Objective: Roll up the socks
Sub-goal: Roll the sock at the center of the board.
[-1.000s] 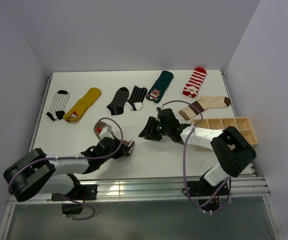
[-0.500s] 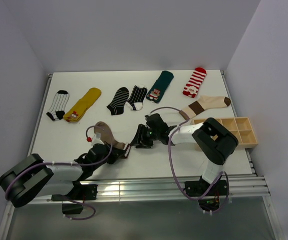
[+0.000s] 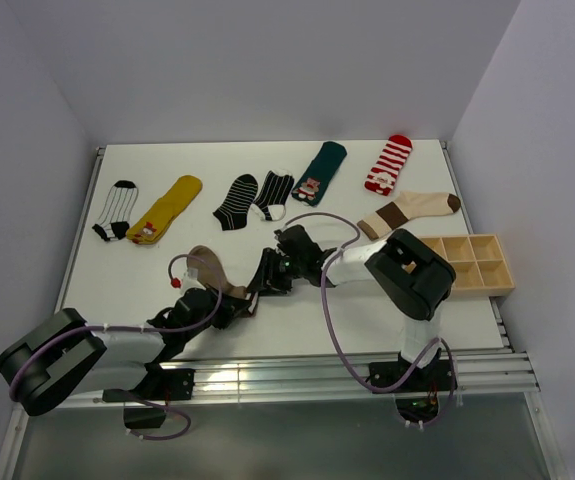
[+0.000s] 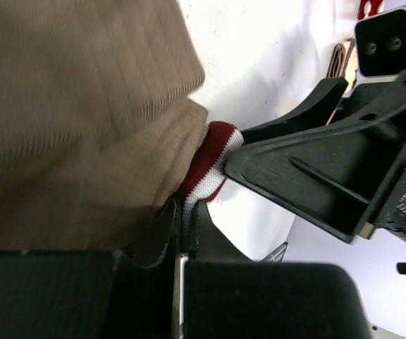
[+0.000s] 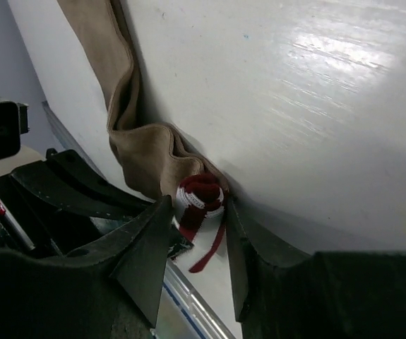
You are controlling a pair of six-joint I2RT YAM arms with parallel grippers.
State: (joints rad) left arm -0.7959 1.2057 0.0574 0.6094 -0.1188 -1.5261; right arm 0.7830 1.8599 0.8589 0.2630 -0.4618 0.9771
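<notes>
A brown sock (image 3: 207,266) with a red-and-white striped cuff (image 4: 210,164) lies bunched at the table's front centre. My left gripper (image 3: 243,300) is shut on that cuff, which is pinched thin between its jaws (image 4: 183,227). My right gripper (image 3: 268,282) has come in from the right and is open, its fingers (image 5: 150,244) on either side of the rolled cuff (image 5: 201,198), close to the left gripper. The brown sock body (image 5: 139,141) trails away behind the cuff. It fills the upper left of the left wrist view (image 4: 75,120).
Along the back lie a black-and-white striped sock (image 3: 115,210), a yellow one (image 3: 167,208), a black one with thin white lines (image 3: 235,200), another black one (image 3: 275,193), a green one (image 3: 319,172), a red-striped one (image 3: 388,163) and a cream one with brown bands (image 3: 407,212). A wooden divided tray (image 3: 462,258) sits right.
My right gripper has moved left and nearer, from mid-table to the cuff held by my left gripper. The left gripper has drawn back slightly and the brown sock has bunched up.
</notes>
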